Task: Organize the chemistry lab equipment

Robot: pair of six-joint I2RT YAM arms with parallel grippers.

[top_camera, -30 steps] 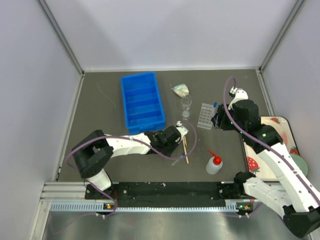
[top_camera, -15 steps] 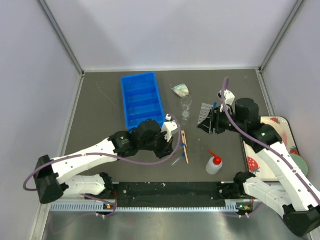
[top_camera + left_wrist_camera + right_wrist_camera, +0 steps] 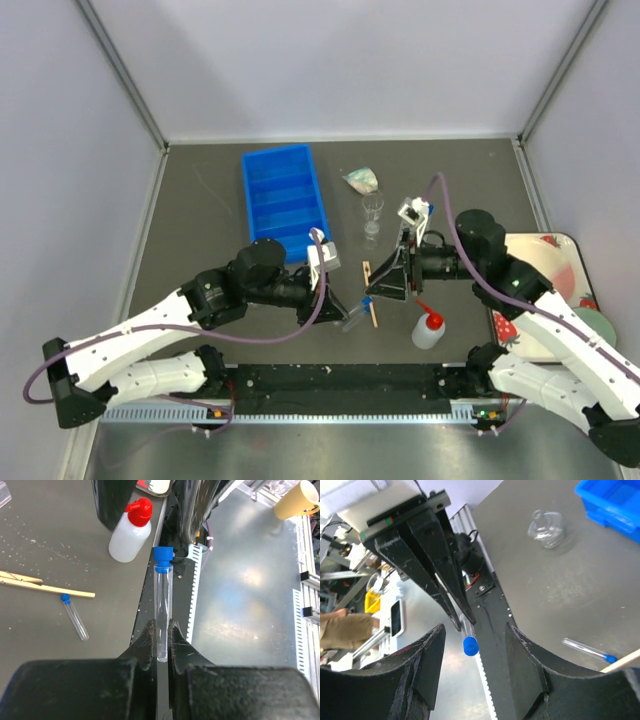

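My left gripper [image 3: 337, 297] [image 3: 161, 628] is shut on the lower end of a clear tube [image 3: 162, 605] with a blue cap [image 3: 162, 556], held above the table. My right gripper [image 3: 385, 285] [image 3: 472, 666] is open, with its jaws just short of the capped end of the tube [image 3: 470, 644] and not touching it. A second blue-capped tube [image 3: 355, 320] [image 3: 75, 617] and the wooden clamp [image 3: 371, 298] [image 3: 45, 585] lie on the table below. The white squeeze bottle [image 3: 428, 328] [image 3: 130, 530] stands near the front. The glass flask stands behind. The tube rack is hidden behind the right arm.
The blue divided bin [image 3: 285, 203] [image 3: 615, 500] is at the back left. The strawberry tray [image 3: 545, 255] with the green bowl [image 3: 603, 330] is at the right edge. A crumpled clear item [image 3: 361, 179] lies near the back. The black front rail [image 3: 340, 378] runs below the grippers.
The left arm has lifted the tube and turned it towards the right. The right arm has swung from the rack up and left, its open jaws now just short of the tube's cap.
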